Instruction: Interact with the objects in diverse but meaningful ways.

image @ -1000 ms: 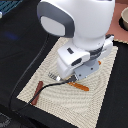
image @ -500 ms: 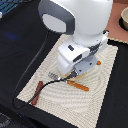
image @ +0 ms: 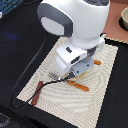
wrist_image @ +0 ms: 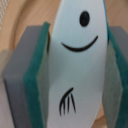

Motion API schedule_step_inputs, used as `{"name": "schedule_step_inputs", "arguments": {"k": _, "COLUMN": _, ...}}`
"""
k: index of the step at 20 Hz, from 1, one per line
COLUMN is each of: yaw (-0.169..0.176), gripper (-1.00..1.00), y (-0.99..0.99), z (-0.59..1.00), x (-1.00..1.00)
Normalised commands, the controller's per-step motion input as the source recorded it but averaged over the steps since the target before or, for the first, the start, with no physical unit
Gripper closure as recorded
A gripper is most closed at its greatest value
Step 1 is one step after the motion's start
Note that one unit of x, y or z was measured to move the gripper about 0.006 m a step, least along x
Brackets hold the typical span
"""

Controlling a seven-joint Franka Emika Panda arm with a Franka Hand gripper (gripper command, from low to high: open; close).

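- The hand (wrist_image: pixel 64 65) has closed both green pads (wrist_image: pixel 40 65) on the white fish piece (wrist_image: pixel 75 60), flat sides pinched so it cannot twist.
- It hangs mid-frame, low over the placemat (image: pixel 105 95), probably for setting down.

I see the arm (image: pixel 75 22) sitting lower over the woven mat (image: pixel 107 95) than a second ago, its white body now covering more of the mat's far part. The gripper (image: pixel 80 70) has come down toward the round plate (image: pixel 85 74). The rest looks unmoved as far as I can tell.
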Motion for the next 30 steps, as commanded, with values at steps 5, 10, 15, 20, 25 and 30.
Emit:
{"name": "schedule_step_inputs", "arguments": {"k": 5, "yaw": 0.032, "gripper": -1.0, "y": 0.04, "z": -0.13, "x": -0.4}}
{"name": "schedule_step_inputs", "arguments": {"k": 10, "yaw": 0.038, "gripper": -1.0, "y": 0.05, "z": -0.05, "x": -0.4}}
{"name": "schedule_step_inputs", "arguments": {"k": 15, "yaw": 0.027, "gripper": -1.0, "y": 0.13, "z": 0.71, "x": -0.4}}
{"name": "schedule_step_inputs", "arguments": {"k": 20, "yaw": 0.009, "gripper": -1.0, "y": 0.04, "z": 0.97, "x": -0.47}}
{"name": "schedule_step_inputs", "arguments": {"k": 25, "yaw": -0.011, "gripper": -1.0, "y": -0.41, "z": 0.41, "x": -0.6}}
{"name": "schedule_step_inputs", "arguments": {"k": 30, "yaw": -0.044, "gripper": -1.0, "y": -0.53, "z": 0.01, "x": -0.64}}
